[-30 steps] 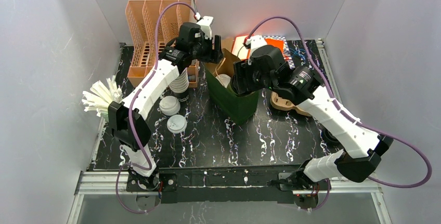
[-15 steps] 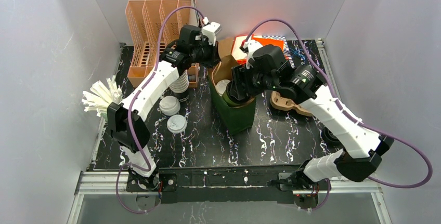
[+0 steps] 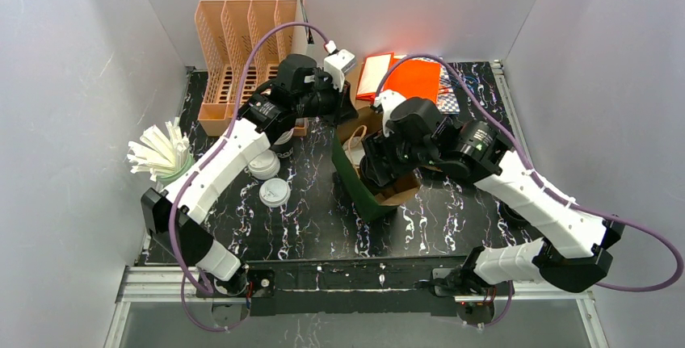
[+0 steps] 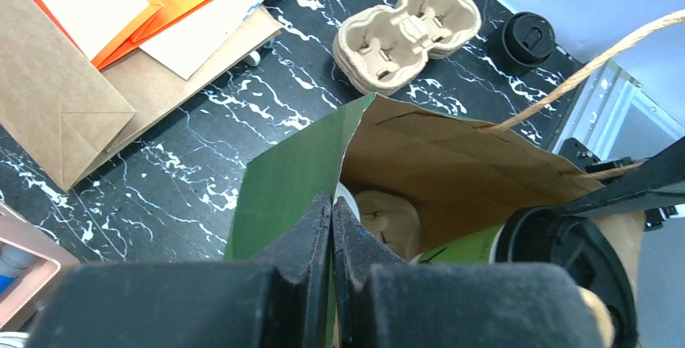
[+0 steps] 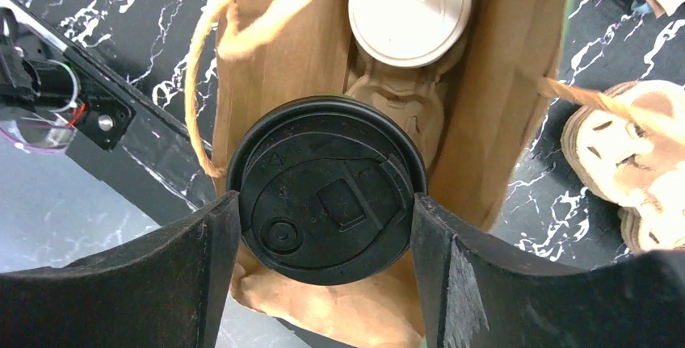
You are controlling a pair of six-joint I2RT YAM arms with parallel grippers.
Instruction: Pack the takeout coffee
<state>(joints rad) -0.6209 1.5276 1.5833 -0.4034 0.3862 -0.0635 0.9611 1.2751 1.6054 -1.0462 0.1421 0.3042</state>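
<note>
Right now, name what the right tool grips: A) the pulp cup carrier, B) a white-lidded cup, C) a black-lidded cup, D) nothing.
C: in the right wrist view the right tool has its fingers against both sides of the black-lidded cup, over the open green bag.

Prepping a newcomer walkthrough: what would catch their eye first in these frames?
The right gripper is clamped on a black-lidded cup at the mouth of the open green paper bag, centre of the scene. Inside the bag, a white-lidded cup sits in a pulp carrier. The left gripper pinches the bag's green wall, fingers shut.
</note>
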